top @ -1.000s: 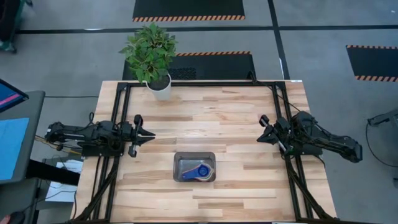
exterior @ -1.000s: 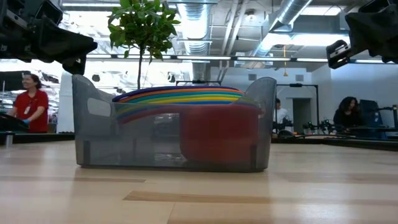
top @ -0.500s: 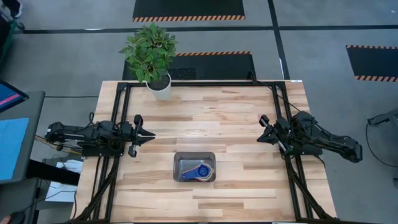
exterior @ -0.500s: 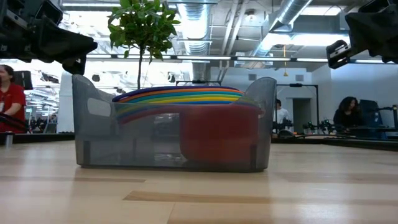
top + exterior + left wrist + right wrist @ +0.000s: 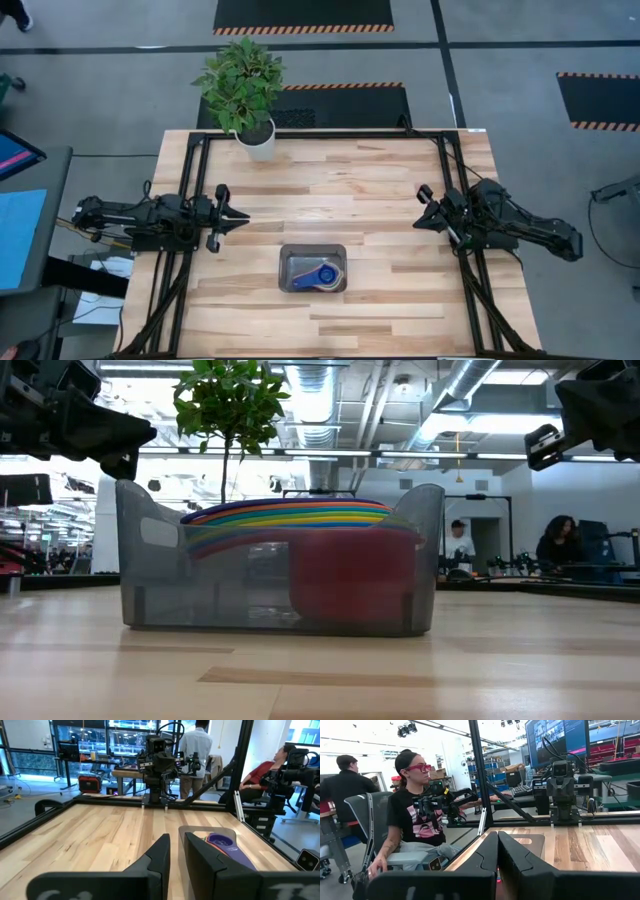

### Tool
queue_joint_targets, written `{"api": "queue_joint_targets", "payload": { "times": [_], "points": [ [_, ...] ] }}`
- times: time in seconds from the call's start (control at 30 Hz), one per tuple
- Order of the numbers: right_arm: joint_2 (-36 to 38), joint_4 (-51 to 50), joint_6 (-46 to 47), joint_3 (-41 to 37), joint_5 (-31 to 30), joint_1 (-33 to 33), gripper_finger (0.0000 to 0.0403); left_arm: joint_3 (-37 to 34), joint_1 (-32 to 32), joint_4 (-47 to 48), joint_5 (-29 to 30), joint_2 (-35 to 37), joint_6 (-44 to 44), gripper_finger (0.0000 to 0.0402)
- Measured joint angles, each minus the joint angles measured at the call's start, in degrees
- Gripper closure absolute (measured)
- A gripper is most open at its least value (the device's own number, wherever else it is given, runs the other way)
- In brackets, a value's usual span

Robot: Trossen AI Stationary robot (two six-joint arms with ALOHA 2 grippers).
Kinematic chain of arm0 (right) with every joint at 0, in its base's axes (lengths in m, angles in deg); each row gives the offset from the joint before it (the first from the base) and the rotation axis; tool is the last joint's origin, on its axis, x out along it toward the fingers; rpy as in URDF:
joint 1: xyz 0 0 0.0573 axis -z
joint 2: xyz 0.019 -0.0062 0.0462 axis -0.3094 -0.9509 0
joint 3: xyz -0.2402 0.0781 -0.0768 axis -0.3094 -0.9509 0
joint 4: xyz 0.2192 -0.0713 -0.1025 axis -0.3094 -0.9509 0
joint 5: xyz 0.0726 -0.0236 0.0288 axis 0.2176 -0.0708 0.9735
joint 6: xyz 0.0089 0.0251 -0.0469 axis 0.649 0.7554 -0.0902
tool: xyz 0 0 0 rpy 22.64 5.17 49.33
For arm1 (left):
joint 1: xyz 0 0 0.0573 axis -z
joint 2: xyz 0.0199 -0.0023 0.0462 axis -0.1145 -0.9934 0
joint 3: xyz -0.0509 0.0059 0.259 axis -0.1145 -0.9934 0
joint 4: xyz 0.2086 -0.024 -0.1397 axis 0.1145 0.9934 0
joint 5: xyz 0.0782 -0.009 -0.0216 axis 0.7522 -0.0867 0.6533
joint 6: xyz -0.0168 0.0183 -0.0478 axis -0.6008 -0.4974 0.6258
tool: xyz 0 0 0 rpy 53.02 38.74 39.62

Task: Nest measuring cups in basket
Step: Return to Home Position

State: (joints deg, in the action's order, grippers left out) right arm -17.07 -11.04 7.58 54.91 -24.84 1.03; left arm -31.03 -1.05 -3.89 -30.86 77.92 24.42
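Observation:
The dark grey basket [image 5: 313,268] stands on its flat bottom near the table's near edge, in the middle. The measuring cups [image 5: 322,274] are nested inside it, a blue one on top. In the low view their coloured rims [image 5: 290,515] stack above a red cup [image 5: 350,575] behind the basket's wall [image 5: 160,580]. My left gripper [image 5: 244,216] is shut and hovers left of and beyond the basket. My right gripper [image 5: 420,222] is shut and hovers to its right. The left wrist view shows the basket [image 5: 197,831] and the blue cup [image 5: 220,840] past my fingers.
A plant in a white pot [image 5: 257,140] stands at the table's far left corner. A black frame [image 5: 320,133] runs around the table's edges. Bare wood lies between both grippers and the basket. People sit and stand in the room beyond the table.
Both arms and the basket have kept still. A person in red in the room behind has walked out of the low view to its left.

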Motion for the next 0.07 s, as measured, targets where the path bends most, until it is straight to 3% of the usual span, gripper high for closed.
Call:
{"api": "queue_joint_targets", "payload": {
  "times": [0.07],
  "points": [
    [0.0, 0.01, 0.0, 0.0, 0.0, 0.0, 0.0375, 0.0, 0.0, -0.01, 0.02, -0.01, 0.0, 0.0356]
  ]
}}
